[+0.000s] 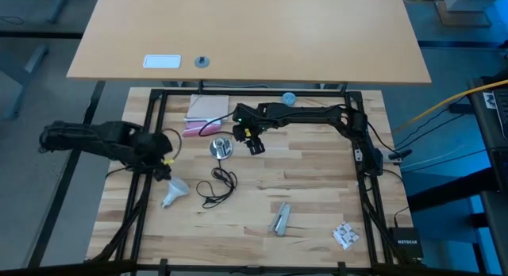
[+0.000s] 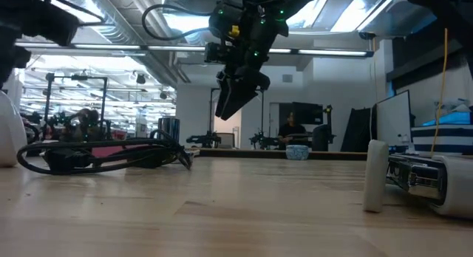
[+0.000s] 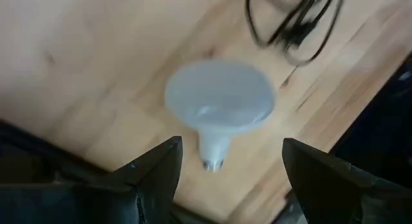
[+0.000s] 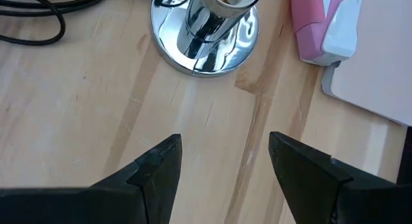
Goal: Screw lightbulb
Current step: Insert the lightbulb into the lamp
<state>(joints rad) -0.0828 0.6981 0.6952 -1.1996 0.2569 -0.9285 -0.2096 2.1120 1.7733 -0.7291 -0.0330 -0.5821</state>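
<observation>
While the wooden table (image 1: 317,205) fills the high view, the lightbulb (image 1: 174,193) lies beside the black cord (image 1: 218,186). Low view: the room holds a seated person (image 2: 292,130). Wrist views: left gripper (image 3: 228,169) spread above the lightbulb (image 3: 219,102); right gripper (image 4: 225,161) spread near the silver base (image 4: 206,37).

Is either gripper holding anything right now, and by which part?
Nothing is held. The left gripper is open above the white frosted lightbulb lying on the table; the right gripper is open near the shiny silver lamp base.
</observation>
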